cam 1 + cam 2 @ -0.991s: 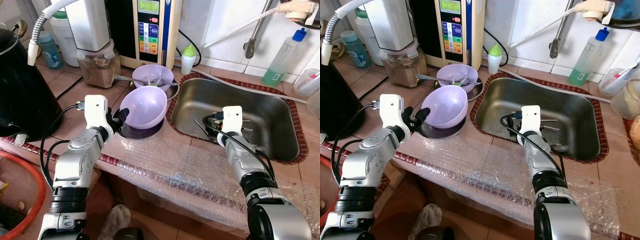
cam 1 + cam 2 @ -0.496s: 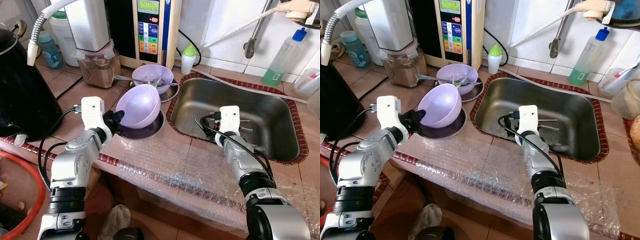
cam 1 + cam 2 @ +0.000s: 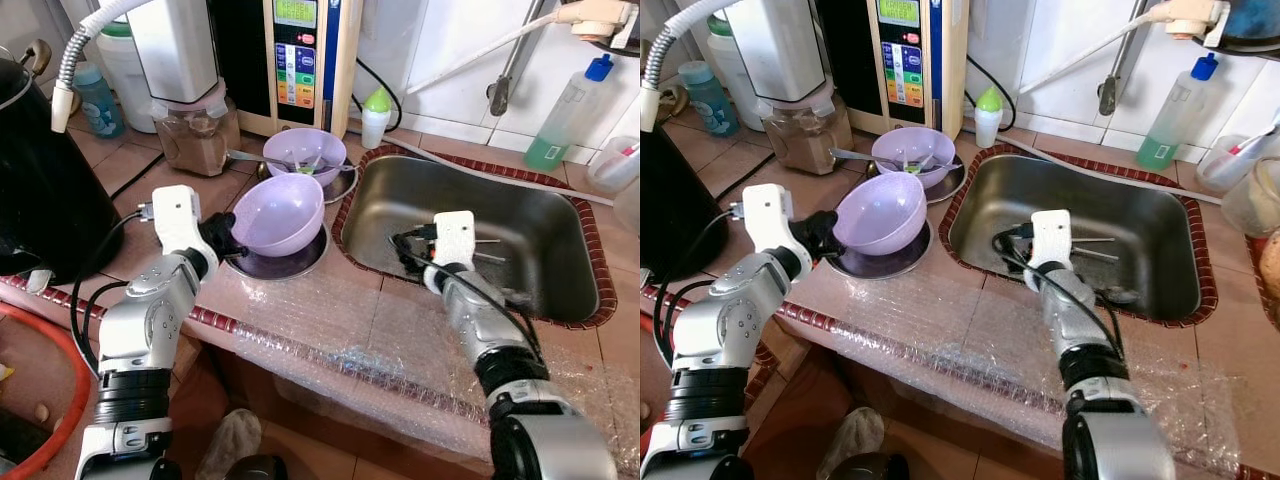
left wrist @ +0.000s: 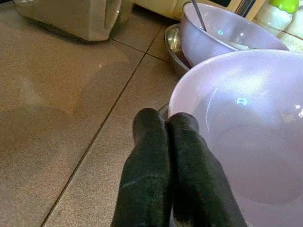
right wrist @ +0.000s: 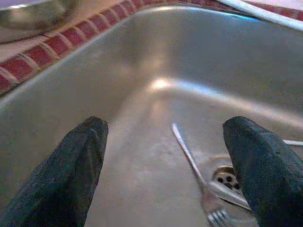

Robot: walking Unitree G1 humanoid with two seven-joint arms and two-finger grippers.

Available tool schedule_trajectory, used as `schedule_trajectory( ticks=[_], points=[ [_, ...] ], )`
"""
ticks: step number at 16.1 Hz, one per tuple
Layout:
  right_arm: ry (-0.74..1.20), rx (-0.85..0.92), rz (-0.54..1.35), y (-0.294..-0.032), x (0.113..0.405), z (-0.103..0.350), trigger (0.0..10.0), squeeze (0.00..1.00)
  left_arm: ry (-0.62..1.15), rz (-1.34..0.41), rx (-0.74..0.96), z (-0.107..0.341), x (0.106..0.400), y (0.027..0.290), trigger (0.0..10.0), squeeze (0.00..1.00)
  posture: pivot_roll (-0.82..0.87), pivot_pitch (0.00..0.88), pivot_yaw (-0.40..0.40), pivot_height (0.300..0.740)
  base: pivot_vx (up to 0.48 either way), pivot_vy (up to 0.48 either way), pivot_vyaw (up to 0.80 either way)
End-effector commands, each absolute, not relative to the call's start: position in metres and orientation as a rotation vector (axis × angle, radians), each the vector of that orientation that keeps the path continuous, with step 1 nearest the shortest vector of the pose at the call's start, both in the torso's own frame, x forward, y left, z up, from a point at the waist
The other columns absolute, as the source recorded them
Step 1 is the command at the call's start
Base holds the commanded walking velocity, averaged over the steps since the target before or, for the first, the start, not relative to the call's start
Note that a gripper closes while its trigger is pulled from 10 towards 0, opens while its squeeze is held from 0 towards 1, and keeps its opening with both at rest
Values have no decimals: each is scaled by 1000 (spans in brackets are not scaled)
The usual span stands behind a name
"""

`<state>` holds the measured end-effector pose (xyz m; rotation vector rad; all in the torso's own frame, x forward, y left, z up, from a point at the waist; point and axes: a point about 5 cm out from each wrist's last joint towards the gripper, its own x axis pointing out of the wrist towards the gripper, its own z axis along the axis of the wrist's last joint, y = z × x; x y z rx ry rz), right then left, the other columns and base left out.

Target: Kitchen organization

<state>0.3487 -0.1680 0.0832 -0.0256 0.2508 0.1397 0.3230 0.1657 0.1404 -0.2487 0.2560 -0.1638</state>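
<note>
The purple bowl [image 3: 279, 213] sits just beside the sink [image 3: 560, 300], over a metal plate [image 3: 300, 262]. The left gripper [image 4: 166, 124] pinches its rim tight, likely to move it. The right gripper [image 5: 165, 156] hangs wide open above a fork [image 5: 191, 172] in the sink, holding nothing

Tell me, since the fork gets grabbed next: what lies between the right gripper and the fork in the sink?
Only bare sink floor separates the right gripper from the fork, per the right wrist view.
</note>
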Motion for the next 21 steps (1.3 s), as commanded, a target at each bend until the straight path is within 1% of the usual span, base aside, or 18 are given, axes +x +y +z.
schedule_trajectory(
  ticks=[1, 6, 9, 13, 15, 16, 17, 20, 21],
  points=[
    [274, -24, 163, -164, 346, 80, 10000, 0, 239, -159, -249, 146, 325, 164, 0, 0, 58, 0, 33, 740, 0, 0, 0],
    [278, -38, 188, -158, 344, 78, 10000, 0, 236, -169, -276, 148, 326, 164, 0, 0, 61, 0, 31, 740, 0, 0, 0],
    [279, -38, 192, -157, 343, 79, 10000, 0, 191, -155, -329, 155, 327, 165, 0, 0, 65, 0, 31, 740, 0, 0, 0],
    [144, 34, 260, -144, 346, 100, 10000, 0, 99, -184, -370, 167, 328, 161, 0, 0, 63, 0, 30, 740, 0, 0, 0],
    [143, 31, 262, -143, 346, 101, 10000, 0, 88, -189, -356, 168, 328, 161, 0, 0, 61, 0, 28, 740, 0, 0, 0],
    [150, 13, 265, -144, 346, 100, 10000, 0, 92, -197, -321, 170, 329, 160, 1686, 0, 60, 0, 26, 740, 0, 0, 0],
    [153, 7, 266, -144, 345, 99, 10000, 0, 88, -202, -317, 171, 329, 160, 10000, 1000, 60, 0, 26, 740, 0, 0, 0],
    [156, -7, 269, -145, 344, 98, 10000, 0, 91, -211, -285, 176, 330, 161, 10000, 1000, 63, 0, 22, 740, 0, 0, 0],
    [151, -20, 278, -143, 344, 99, 10000, 0, 116, -213, -265, 176, 331, 162, 10000, 1000, 64, 0, 23, 740, 0, 0, 0]
  ],
)
